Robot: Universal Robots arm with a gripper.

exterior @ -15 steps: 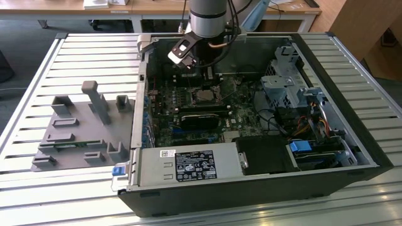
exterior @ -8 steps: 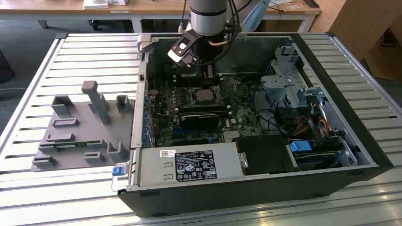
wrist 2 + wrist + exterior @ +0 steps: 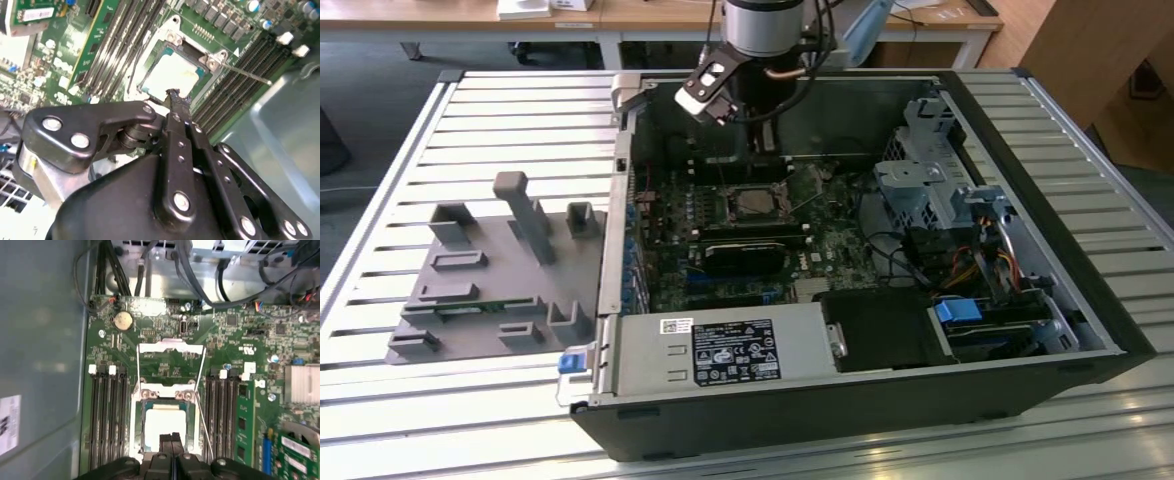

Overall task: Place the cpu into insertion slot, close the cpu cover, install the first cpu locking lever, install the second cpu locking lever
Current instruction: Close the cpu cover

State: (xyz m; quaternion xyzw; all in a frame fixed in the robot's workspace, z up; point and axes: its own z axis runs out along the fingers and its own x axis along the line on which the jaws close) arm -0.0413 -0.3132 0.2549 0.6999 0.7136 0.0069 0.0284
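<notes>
The silver-grey cylindrical robot arm [image 3: 761, 25] comes down from above with its wrist close to vertical. Its black two-finger metal gripper [image 3: 171, 440] points downward, and the slim black fingertips [image 3: 165, 444] are pressed together side by side.

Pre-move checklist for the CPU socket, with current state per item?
1. Silver-beige square cpu in silver-rimmed square insertion slot: ok.
2. Thin silvery frame-shaped cpu cover closed: not ok, tipped open.
3. Thin wire locking lever latched: not ok, loose beside the slot.
4. Black gripper empty: ok, shut on nothing.
5. Gripper clear of cpu: cannot tell, tips over its edge.
</notes>
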